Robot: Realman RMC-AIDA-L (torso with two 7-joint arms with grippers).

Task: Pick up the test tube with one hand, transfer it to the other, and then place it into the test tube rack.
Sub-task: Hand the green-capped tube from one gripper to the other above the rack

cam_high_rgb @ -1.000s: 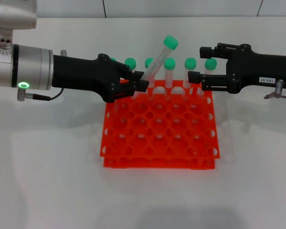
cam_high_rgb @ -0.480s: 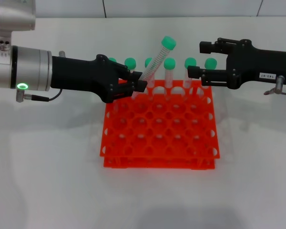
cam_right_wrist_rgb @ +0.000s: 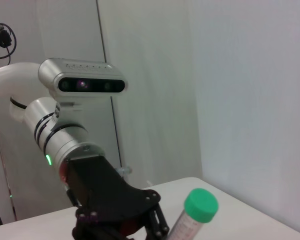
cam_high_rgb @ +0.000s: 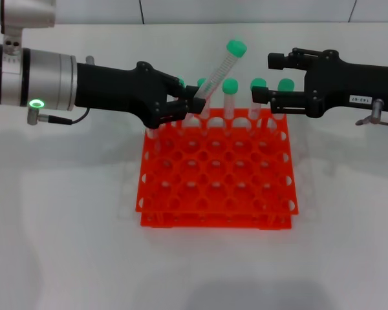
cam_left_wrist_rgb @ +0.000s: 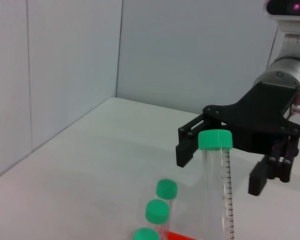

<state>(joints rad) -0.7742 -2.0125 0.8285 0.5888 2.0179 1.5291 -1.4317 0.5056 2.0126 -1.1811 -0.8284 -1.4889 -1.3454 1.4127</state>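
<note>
— See that? The left hand [cam_high_rgb: 193,106] has lifted a bit over the last second; it's clamped low on the tube [cam_high_rgb: 218,74], which now rides higher above the rack's [cam_high_rgb: 216,177] back rows than it did.

— Still leaning?

— Yes, cap tipped toward the right hand [cam_high_rgb: 265,79]. That cap [cam_high_rgb: 236,47] now sits roughly level with the right hand's upper finger, where a second ago it was lower.

— And the right hand?

— Fingers apart, one above the other. It has crept in toward the rack's back right corner and up a little. It's near the tube but not touching it; there's clear space between them in the head view. From the left wrist view the right hand [cam_left_wrist_rgb: 222,155] sits just behind the cap, spread wide.

— So the handover's close.

— I'd say so. Pickup is done, the transfer isn't. The other tubes [cam_high_rgb: 258,97] stand in the rack's back row, untouched. The tilt could make the grab awkward, I reckon.
</note>
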